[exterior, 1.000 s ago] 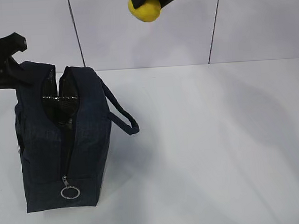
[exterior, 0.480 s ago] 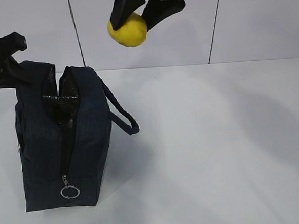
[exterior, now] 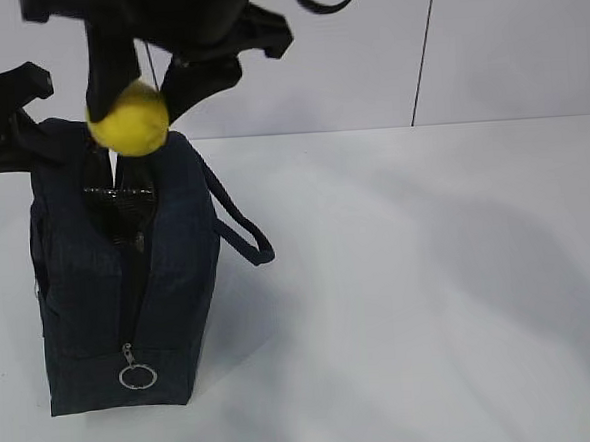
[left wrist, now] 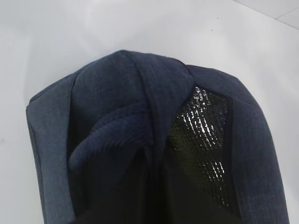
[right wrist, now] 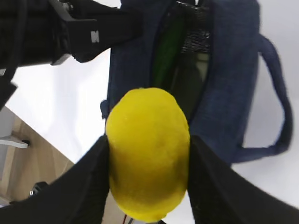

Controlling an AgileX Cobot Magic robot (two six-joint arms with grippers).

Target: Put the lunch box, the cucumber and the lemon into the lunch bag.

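Note:
The navy lunch bag (exterior: 168, 269) stands at the left with its top open and foil lining showing. My right gripper (exterior: 133, 103) has reached across and is shut on the yellow lemon (exterior: 128, 119), holding it just above the bag's opening. In the right wrist view the lemon (right wrist: 148, 149) sits between both black fingers (right wrist: 91, 186). Below it, inside the bag (right wrist: 229, 79), lie the dark green cucumber (right wrist: 166, 51) and a pale green patch (right wrist: 202, 65) that looks like the lunch box lid. My left gripper (exterior: 8, 113) holds the bag's left top edge (left wrist: 154, 102); its jaws are lost in shadow.
The bag's fabric strap handle (exterior: 240, 229) hangs out to the right. The zipper's silver ring pull (exterior: 137, 376) hangs at the bag's front. White table (exterior: 430, 293) stretches to the right of the bag, with a white panelled wall behind.
My right gripper has carried the lemon left and down, from the top middle to just above the bag's opening. The bag and the left gripper have stayed put.

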